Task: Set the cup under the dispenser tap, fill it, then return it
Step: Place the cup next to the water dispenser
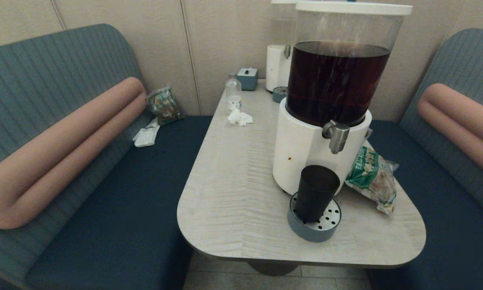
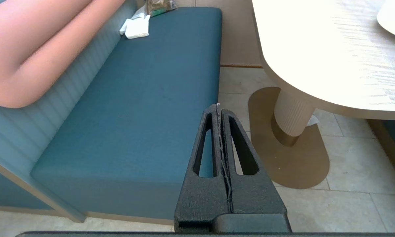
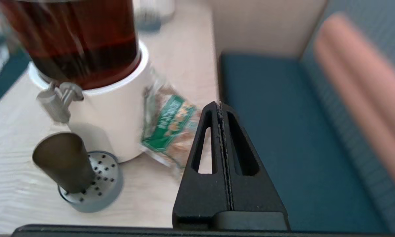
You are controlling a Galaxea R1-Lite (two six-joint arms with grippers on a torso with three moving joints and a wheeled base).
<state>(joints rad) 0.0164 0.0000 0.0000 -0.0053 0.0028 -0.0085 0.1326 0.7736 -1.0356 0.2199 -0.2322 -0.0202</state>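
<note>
My right gripper (image 3: 221, 108) hangs clenched and empty beside the table edge, above the blue bench; my left gripper (image 2: 218, 110), also clenched on nothing, is parked low over the other bench. The cup (image 1: 316, 193) stands upright on the perforated drip tray (image 1: 329, 225), a little left of the dispenser tap (image 1: 338, 137). I judge it needs nudging directly under the nozzle: spread the fingers first, approach level, grip mid-body, slide without tilting.

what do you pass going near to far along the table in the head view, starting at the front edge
drip tray holding the cup → dispenser tap → crumpled tissue → small clear bottle → tissue box
</note>
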